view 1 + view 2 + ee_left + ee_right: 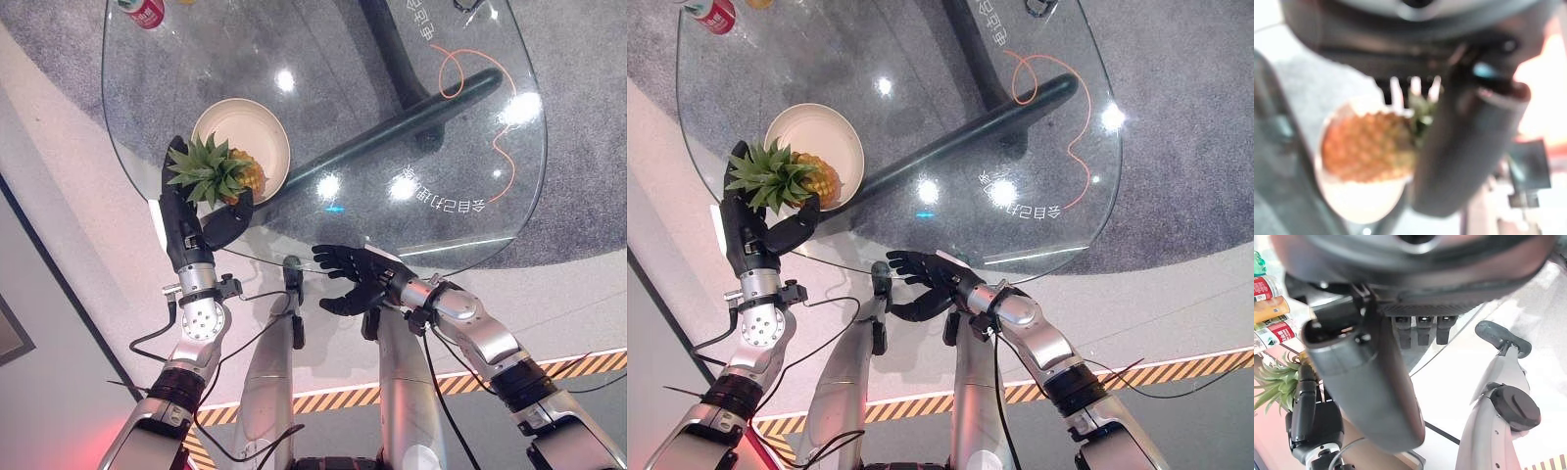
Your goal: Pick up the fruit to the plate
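Note:
A small pineapple (247, 174) with a green leafy crown lies at the near rim of a white plate (245, 122) on the glass table. My left hand (184, 225) reaches up from the table's near left edge, its fingers behind the crown and its thumb (1464, 161) curled against the fruit (1366, 152). It is open at the pineapple. At the table's near edge, toward the middle, my right hand (361, 272) hangs open with relaxed fingers and holds nothing.
The round glass table (392, 59) shows its dark base (421, 108) through the top. A bottle with a red label (143, 10) stands at the far left edge, with several bottles (1268, 308) beside it. An orange line (495, 108) loops at the right.

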